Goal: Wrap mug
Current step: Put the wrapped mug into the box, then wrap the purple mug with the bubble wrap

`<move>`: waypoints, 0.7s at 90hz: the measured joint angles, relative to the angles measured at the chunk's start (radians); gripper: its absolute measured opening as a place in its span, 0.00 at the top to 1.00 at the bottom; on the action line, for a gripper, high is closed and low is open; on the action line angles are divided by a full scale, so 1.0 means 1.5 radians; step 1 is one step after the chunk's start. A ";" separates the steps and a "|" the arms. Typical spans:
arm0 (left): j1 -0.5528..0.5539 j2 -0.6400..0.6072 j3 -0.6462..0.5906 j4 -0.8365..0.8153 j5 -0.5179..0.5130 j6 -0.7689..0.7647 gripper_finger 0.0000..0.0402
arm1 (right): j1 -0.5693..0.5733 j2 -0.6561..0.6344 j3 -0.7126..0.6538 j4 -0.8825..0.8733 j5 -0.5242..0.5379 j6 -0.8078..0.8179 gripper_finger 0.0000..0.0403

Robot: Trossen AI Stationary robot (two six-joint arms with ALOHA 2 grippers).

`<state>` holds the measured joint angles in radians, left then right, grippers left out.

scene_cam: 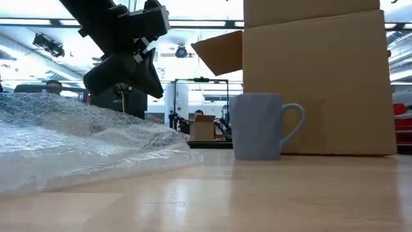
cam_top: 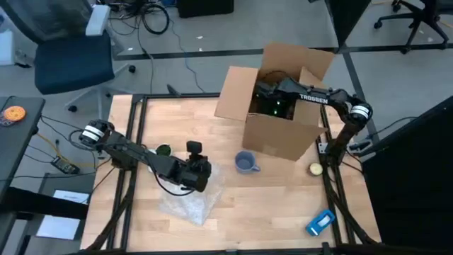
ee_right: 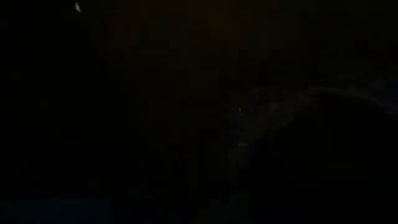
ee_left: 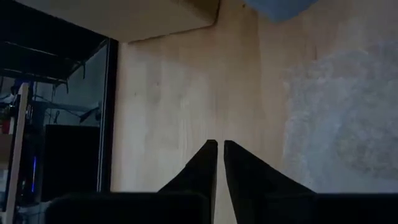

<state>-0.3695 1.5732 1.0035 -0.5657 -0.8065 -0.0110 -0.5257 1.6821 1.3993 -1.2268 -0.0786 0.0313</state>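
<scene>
Table (cam_top: 283, 205): pale wood planks, smooth, slight sheen in low view. Bubble wrap (cam_top: 190, 202): clear plastic, dimpled, glinting. Mug (cam_top: 245, 163): blue-grey, matt, faintly faceted wall. Box (cam_top: 283, 131): plain brown cardboard, dull. Arms: dark, matt.

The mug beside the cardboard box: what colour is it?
Pale blue all over, handle included. The mug shows best in the low view.

The right hand (cam_top: 263, 95) is down inside the box (cam_top: 283, 134), so you cannot see its fingers. Its own camera shows only dark. The mug (ee_left: 280, 7) is cut off by the edge in the left wrist view. The bubble wrap (scene_cam: 77, 142) runs off the side in the low view. The small blue thing (cam_top: 320, 222) and the round yellow thing (cam_top: 316, 168) are too small to tell.
</scene>
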 joint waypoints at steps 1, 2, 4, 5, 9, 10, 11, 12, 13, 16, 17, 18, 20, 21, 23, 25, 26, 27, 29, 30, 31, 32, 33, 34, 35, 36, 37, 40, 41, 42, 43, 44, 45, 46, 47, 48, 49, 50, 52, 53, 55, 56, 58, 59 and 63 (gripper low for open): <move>0.000 -0.002 0.000 -0.002 0.000 0.000 0.96 | 0.002 0.000 0.007 -0.001 0.001 0.000 0.55; 0.000 -0.003 0.000 -0.003 0.000 0.000 0.96 | 0.004 0.000 0.013 -0.003 0.003 0.000 0.54; 0.000 -0.005 0.000 -0.005 -0.001 -0.001 0.96 | 0.007 0.000 0.028 -0.007 0.003 0.001 0.53; 0.000 -0.007 0.000 -0.008 -0.002 -0.002 0.96 | 0.008 0.000 0.035 -0.009 0.003 0.001 0.52; 0.000 -0.015 0.000 -0.016 -0.007 -0.005 0.96 | 0.014 -0.001 0.065 -0.018 0.006 0.003 0.50; 0.000 -0.017 0.000 -0.018 -0.007 -0.006 0.96 | 0.016 -0.001 0.073 -0.020 0.008 0.004 0.50; 0.000 -0.019 0.000 -0.020 -0.008 -0.008 0.96 | 0.017 -0.001 0.080 -0.022 0.010 0.005 0.49; 0.000 -0.021 0.000 -0.022 -0.008 -0.010 0.96 | 0.018 -0.001 0.088 -0.024 0.012 0.007 0.49; 0.000 -0.023 0.000 -0.025 -0.009 -0.012 0.96 | 0.020 -0.001 0.096 -0.026 0.016 0.008 0.48; 0.000 -0.031 0.000 -0.035 -0.009 -0.017 0.96 | 0.024 -0.001 0.122 -0.033 0.026 0.011 0.47; 0.000 -0.034 0.000 -0.039 -0.009 -0.019 0.96 | 0.025 -0.001 0.130 -0.036 0.030 0.011 0.47; 0.000 -0.036 0.000 -0.043 -0.010 -0.021 0.96 | 0.026 -0.001 0.139 -0.040 0.034 0.012 0.46; 0.000 -0.041 0.000 -0.051 -0.010 -0.028 0.96 | 0.029 -0.001 0.155 -0.048 0.041 0.012 0.45; 0.000 -0.044 0.000 -0.054 -0.010 -0.031 0.96 | 0.030 -0.001 0.164 -0.052 0.045 0.012 0.45; 0.000 -0.051 0.000 -0.063 -0.010 -0.034 0.96 | 0.032 -0.001 0.181 -0.059 0.054 0.013 0.44; -0.001 -0.057 0.000 -0.072 -0.010 -0.040 0.96 | 0.035 -0.001 0.199 -0.066 0.064 0.014 0.44; -0.002 -0.060 0.000 -0.076 -0.010 -0.044 0.96 | 0.037 -0.001 0.208 -0.069 0.070 0.015 0.43; -0.003 -0.063 0.000 -0.081 -0.010 -0.048 0.96 | 0.039 -0.001 0.217 -0.072 0.075 0.016 0.43; -0.004 -0.068 0.000 -0.091 -0.011 -0.052 0.96 | 0.042 -0.001 0.235 -0.078 0.085 0.019 0.42; -0.004 -0.071 0.000 -0.096 -0.011 -0.054 0.96 | 0.044 -0.002 0.243 -0.081 0.091 0.019 0.42; -0.005 -0.074 0.000 -0.101 -0.011 -0.056 0.96 | 0.046 -0.002 0.252 -0.085 0.096 0.020 0.42; -0.007 -0.077 0.000 -0.106 -0.011 -0.059 0.96 | 0.048 -0.002 0.260 -0.088 0.101 0.021 0.42; -0.008 -0.080 0.000 -0.111 -0.011 -0.062 0.96 | 0.050 -0.002 0.269 -0.091 0.105 0.023 0.41; -0.010 -0.084 0.000 -0.115 -0.011 -0.065 0.96 | 0.052 -0.002 0.278 -0.095 0.110 0.024 0.41; -0.011 -0.087 0.000 -0.119 -0.011 -0.067 0.96 | 0.054 -0.002 0.288 -0.098 0.115 0.026 0.41; -0.013 -0.090 0.000 -0.122 -0.011 -0.069 0.96 | 0.055 -0.002 0.297 -0.101 0.119 0.027 0.41; -0.014 -0.093 0.000 -0.125 -0.011 -0.071 0.96 | 0.057 -0.002 0.306 -0.104 0.123 0.028 0.41; -0.019 -0.103 0.000 -0.132 -0.011 -0.077 0.96 | 0.063 -0.002 0.334 -0.109 0.134 0.031 0.40; -0.021 -0.106 0.000 -0.134 -0.011 -0.080 0.96 | 0.065 -0.002 0.342 -0.109 0.137 0.032 0.40; -0.023 -0.109 0.000 -0.136 -0.011 -0.081 0.96 | 0.068 -0.002 0.351 -0.109 0.139 0.033 0.40; -0.025 -0.111 0.000 -0.137 -0.011 -0.083 0.96 | 0.070 -0.002 0.359 -0.109 0.141 0.035 0.40; -0.027 -0.114 0.000 -0.138 -0.011 -0.084 0.96 | 0.072 -0.003 0.367 -0.110 0.143 0.037 0.40; -0.029 -0.117 0.000 -0.138 -0.011 -0.085 0.96 | 0.075 -0.003 0.375 -0.110 0.144 0.038 0.40; -0.031 -0.119 0.000 -0.137 -0.011 -0.085 0.96 | 0.077 -0.003 0.383 -0.110 0.145 0.040 0.40; -0.033 -0.122 0.000 -0.137 -0.011 -0.085 0.96 | 0.079 -0.003 0.391 -0.110 0.146 0.042 0.40; -0.035 -0.124 0.000 -0.137 -0.011 -0.085 0.96 | 0.081 -0.003 0.399 -0.109 0.145 0.044 0.40; -0.037 -0.127 0.000 -0.137 -0.011 -0.085 0.96 | 0.083 -0.003 0.407 -0.109 0.145 0.047 0.40; -0.040 -0.129 0.000 -0.137 -0.011 -0.085 0.96 | 0.086 -0.003 0.415 -0.108 0.145 0.049 0.40; -0.045 -0.134 0.000 -0.137 -0.011 -0.085 0.96 | 0.091 -0.003 0.429 -0.107 0.146 0.055 0.40; -0.048 -0.136 0.000 -0.138 -0.011 -0.085 0.96 | 0.094 -0.003 0.436 -0.105 0.146 0.058 0.40; -0.053 -0.141 0.000 -0.138 -0.011 -0.086 0.96 | 0.100 -0.003 0.450 -0.102 0.148 0.063 0.40; -0.056 -0.144 0.000 -0.138 -0.011 -0.086 0.96 | 0.103 -0.003 0.457 -0.101 0.148 0.065 0.40; -0.062 -0.149 0.000 -0.139 -0.011 -0.086 0.96 | 0.109 -0.003 0.470 -0.098 0.148 0.071 0.40; -0.065 -0.152 0.000 -0.139 -0.011 -0.086 0.96 | 0.113 -0.003 0.476 -0.097 0.148 0.073 0.40; -0.076 -0.161 0.005 -0.144 -0.011 -0.086 0.96 | 0.126 -0.003 0.501 -0.092 0.148 0.083 0.40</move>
<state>-0.4839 1.3312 1.0104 -0.7817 -0.8228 -0.1404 -0.3367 1.6779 2.1515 -1.3644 0.1432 0.1553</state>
